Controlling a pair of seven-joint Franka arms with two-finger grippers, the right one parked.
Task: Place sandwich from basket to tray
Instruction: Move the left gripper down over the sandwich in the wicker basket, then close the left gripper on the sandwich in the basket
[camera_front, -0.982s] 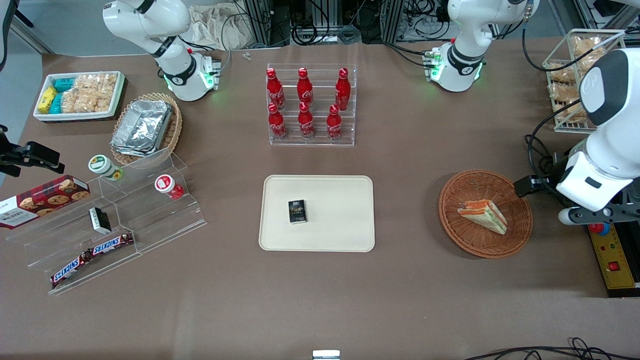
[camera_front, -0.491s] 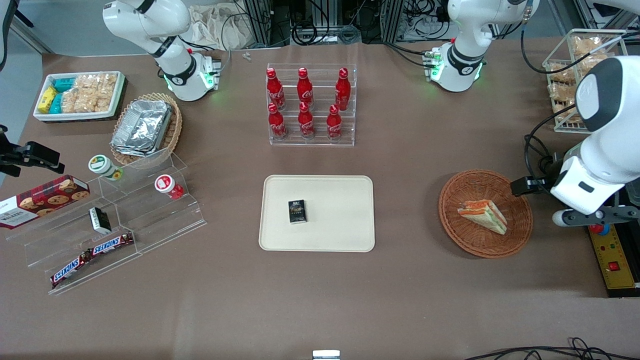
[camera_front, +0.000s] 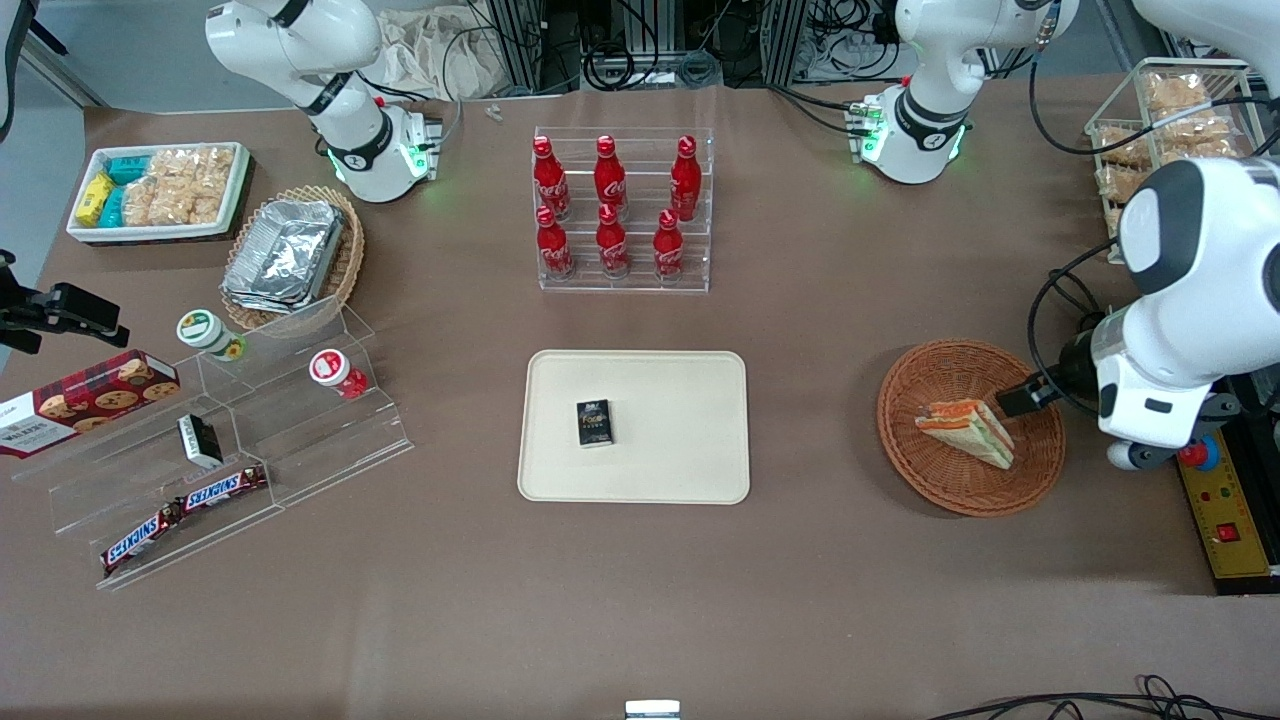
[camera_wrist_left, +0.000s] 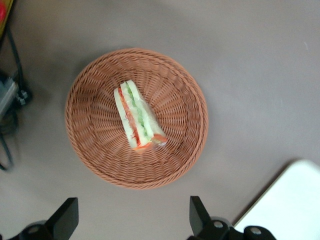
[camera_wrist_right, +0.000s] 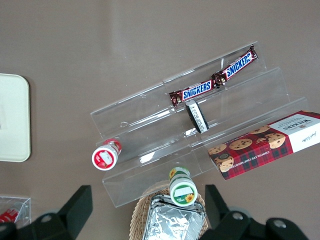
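The sandwich (camera_front: 967, 430), a pale wedge with orange and green layers, lies in the round reddish-brown basket (camera_front: 940, 482) toward the working arm's end of the table. My gripper (camera_front: 1014, 401) hovers over the basket's rim, close beside the sandwich and above it. In the left wrist view the sandwich (camera_wrist_left: 135, 116) rests in the middle of the basket (camera_wrist_left: 95, 150), and my gripper (camera_wrist_left: 132, 220) is open, its black fingers (camera_wrist_left: 199, 216) wide apart with nothing between them. The cream tray (camera_front: 670, 445) lies at the table's middle; a corner of the tray (camera_wrist_left: 292, 205) shows.
A small black box (camera_front: 594, 422) lies on the tray. A clear rack of red cola bottles (camera_front: 622, 215) stands farther from the camera than the tray. A white wire rack (camera_front: 1150, 130) and a yellow box with red buttons (camera_front: 1225, 510) flank the working arm.
My arm has come down, lowering the open gripper above the basket's rim beside the sandwich. The sandwich and basket have not moved.
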